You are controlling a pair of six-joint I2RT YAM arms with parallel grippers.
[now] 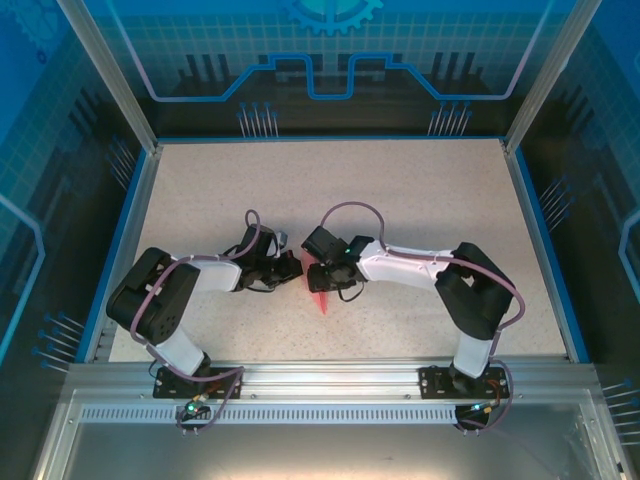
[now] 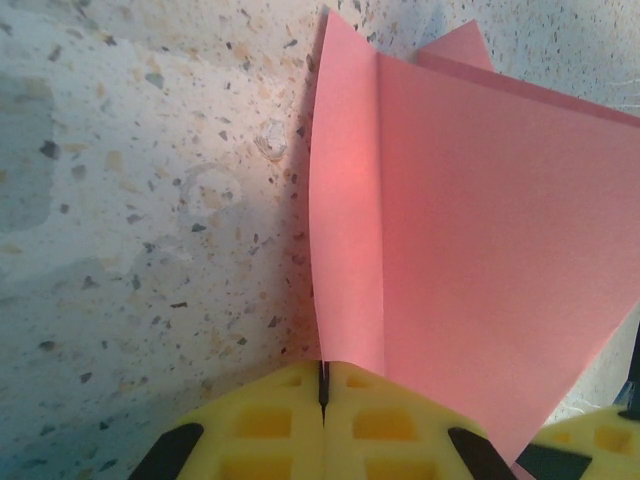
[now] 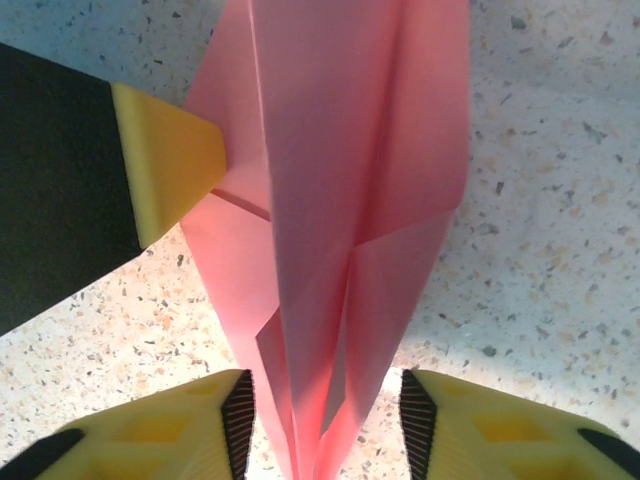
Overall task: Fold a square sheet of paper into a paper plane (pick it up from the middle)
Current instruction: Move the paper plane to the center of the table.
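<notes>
While the left arm's black-and-yellow two-finger gripper (image 2: 322, 392) has its pads pressed together on the raised edge of one flap, the narrow pink-red paper plane (image 2: 480, 250) lies on the speckled beige tabletop (image 1: 420, 190). It sits about midway between the left and right edges and nearer the near edge than the far one, with its point aimed at the near edge. To the right, the right arm's matching gripper (image 3: 325, 432) stands spread, one yellow finger on either side of the paper's tapering part, touching neither side as far as I can tell.

What worries me is that pinch on the left — the hold is on a single thin layer. Any tug sideways or upward could, I reckon, pull the crease open or tear the flap rather than shift the whole plane. If the right jaws shut off the centre line, they may crumple the lengthwise folds, and the paper could skid on the smooth surface.

It is crowded too: the left gripper's yellow fingertip (image 3: 165, 160) sits at the plane's flank, touching it by the look of it and near the right gripper — a careless swing could knock the two together. A purple cable (image 1: 345, 208) loops over the right wrist, and a blue rim (image 1: 123, 240) runs along the left edge, well apart from the work.
</notes>
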